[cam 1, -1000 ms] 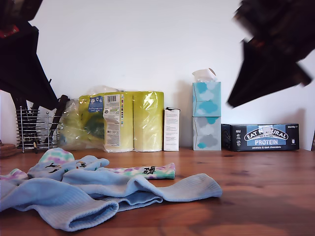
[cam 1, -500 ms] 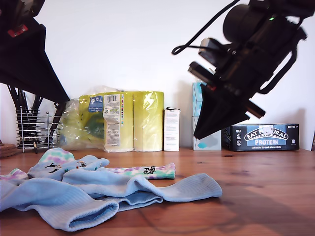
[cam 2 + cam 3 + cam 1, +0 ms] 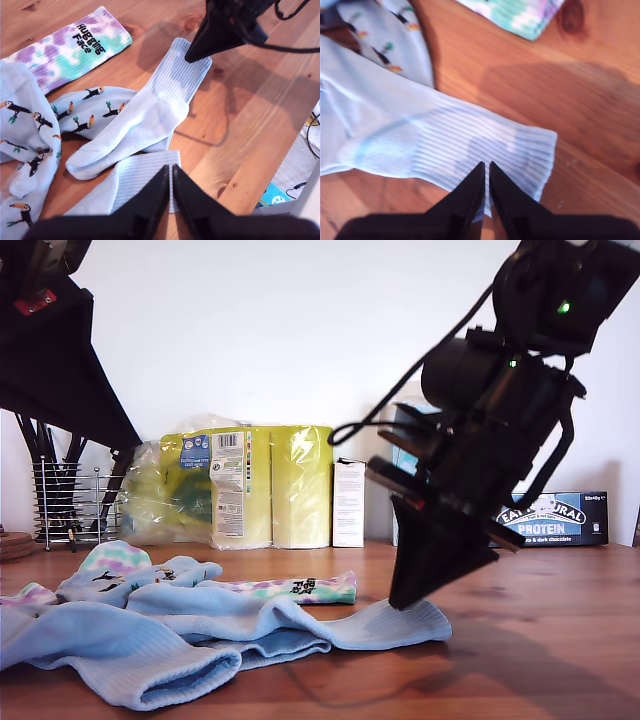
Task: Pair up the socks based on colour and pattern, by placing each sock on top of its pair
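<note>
Second tool (image 3: 486, 167): jaws pressed together, nothing between them, tip down on the ribbed cuff of a plain light-blue sock (image 3: 445, 145); seen in the exterior view (image 3: 400, 602) at that sock's cuff end, towards the exterior view's right of the pile.

First tool (image 3: 170, 172): jaws pressed together, empty, raised above the pile, over the cuff of a second light-blue sock (image 3: 135, 182).

Plain light-blue sock under the second tool (image 3: 145, 120): flat on the table (image 3: 540, 640), long axis running from cuff at the second tool to toe in the pile; in the exterior view, cuff towards the right, foot towards the left.

Tie-dye sock (image 3: 65, 50): pastel purple, green and white, black lettering "Hugging Face" near the cuff; flat on the table just beside the light-blue sock, long axis roughly parallel to it. In the exterior view (image 3: 300, 587) lying behind the light-blue sock, cuff towards the right.

Animal-print socks (image 3: 30, 130): pale blue-grey with small toucans, bunched, partly under the light-blue sock's toe.

Background, exterior view: dark box (image 3: 560, 520) reading "EAT NATURAL PROTEIN", partly hidden by the arm; yellow wrapped roll pack (image 3: 245, 485) with a barcode label, small print unreadable; narrow white carton (image 3: 348, 502), text unreadable; wire basket (image 3: 70, 505) at the left.
</note>
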Robot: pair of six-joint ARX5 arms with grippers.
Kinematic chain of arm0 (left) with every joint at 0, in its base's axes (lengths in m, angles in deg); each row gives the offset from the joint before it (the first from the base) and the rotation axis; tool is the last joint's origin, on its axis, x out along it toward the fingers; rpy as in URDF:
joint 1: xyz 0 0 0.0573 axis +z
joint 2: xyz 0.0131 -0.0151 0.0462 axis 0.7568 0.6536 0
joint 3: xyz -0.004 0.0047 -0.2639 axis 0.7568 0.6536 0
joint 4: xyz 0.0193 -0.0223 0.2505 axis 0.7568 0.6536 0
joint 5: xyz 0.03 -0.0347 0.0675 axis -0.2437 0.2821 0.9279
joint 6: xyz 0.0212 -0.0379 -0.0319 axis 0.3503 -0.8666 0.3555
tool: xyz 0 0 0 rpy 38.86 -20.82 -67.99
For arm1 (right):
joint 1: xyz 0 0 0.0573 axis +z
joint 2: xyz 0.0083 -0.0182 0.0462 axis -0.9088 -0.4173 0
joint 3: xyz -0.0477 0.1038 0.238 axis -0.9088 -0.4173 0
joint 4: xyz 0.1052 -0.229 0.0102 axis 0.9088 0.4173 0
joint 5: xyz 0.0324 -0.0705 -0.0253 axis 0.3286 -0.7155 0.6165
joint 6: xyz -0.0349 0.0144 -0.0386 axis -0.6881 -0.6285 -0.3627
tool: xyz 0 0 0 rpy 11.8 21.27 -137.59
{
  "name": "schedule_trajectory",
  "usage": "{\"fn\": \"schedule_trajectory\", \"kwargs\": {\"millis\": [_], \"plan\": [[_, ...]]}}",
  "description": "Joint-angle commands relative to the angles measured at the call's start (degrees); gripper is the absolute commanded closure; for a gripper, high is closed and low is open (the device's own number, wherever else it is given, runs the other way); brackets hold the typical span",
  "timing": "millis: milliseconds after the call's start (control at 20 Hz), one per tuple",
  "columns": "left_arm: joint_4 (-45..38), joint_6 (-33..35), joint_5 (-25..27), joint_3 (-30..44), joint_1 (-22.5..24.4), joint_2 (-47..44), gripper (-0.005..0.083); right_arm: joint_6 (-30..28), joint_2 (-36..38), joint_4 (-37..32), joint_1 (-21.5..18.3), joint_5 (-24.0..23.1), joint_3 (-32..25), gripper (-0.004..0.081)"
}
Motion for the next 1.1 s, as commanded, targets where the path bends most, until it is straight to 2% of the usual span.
{"fn": "schedule_trajectory", "kwargs": {"millis": [0, 200, 400, 600, 850, 1050], "plan": [[-0.04, -0.17, -0.35, 0.61, -0.15, 0.52, 0.0794, -1.33, -1.44, 0.26, 0.48, -1.88, -0.17, 0.0783], [-0.07, -0.17, -0.35, 0.61, -0.17, 0.52, 0.0794, -3.45, -2.23, 1.29, 0.48, -6.29, -0.17, 0.0783], [-0.04, -0.15, -0.33, 0.61, -0.15, 0.52, 0.0794, -3.91, -2.23, 1.51, 0.48, -6.88, -0.17, 0.0783], [-0.02, -0.15, -0.33, 0.61, -0.15, 0.52, 0.0794, -7.43, -2.29, 5.81, 0.48, -11.13, -0.20, 0.0783], [-0.07, -0.09, -0.33, 0.61, -0.15, 0.52, 0.0794, -13.46, -2.29, 9.92, -1.73, -20.76, -0.20, 0.0783], [-0.13, 0.33, -0.31, 0.61, -0.15, 0.52, 0.0794, -16.46, -2.27, 8.61, -3.82, -29.27, -0.11, 0.0783]]}}
